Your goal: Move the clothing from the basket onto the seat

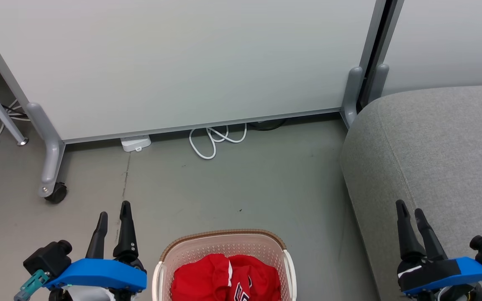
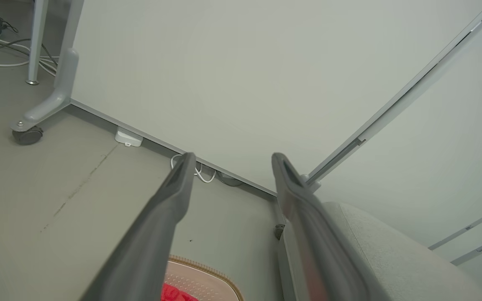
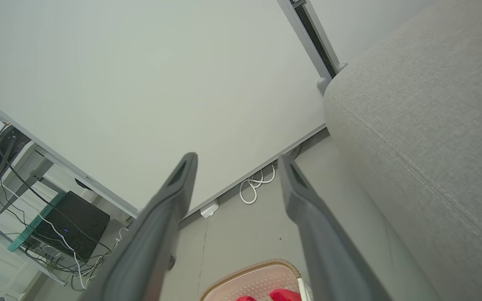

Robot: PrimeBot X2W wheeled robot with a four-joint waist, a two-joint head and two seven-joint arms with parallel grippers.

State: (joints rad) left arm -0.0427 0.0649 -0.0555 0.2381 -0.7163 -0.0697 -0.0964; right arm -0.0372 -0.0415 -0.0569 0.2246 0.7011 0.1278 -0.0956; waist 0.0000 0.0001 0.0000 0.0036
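Between both empty grippers, limp clothing (image 1: 224, 276) lay bunched in the basket (image 1: 224, 233).
Head view: left gripper (image 1: 114, 210) and right gripper (image 1: 409, 207) parted, holding nothing, seat (image 1: 442, 159) beside the right one. Left wrist, then right wrist: red folds low beneath spread jaws, probably light and floppy, so pinch a raised fold.

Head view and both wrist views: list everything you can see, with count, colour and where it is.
clothing: one heap, red with white trim, inside the basket
basket: one, cream with brown rim, on the floor, bottom centre
seat: one, grey, right side
partition panels: two, pale with grey frames, behind
cable: one coil, white, floor under a panel
small box: one, white, floor left of the cable
black case: one, black, lower left in the right wrist view
left gripper: one, dark fingers, open, left of the basket
right gripper: one, dark fingers, open, lower right by the seat
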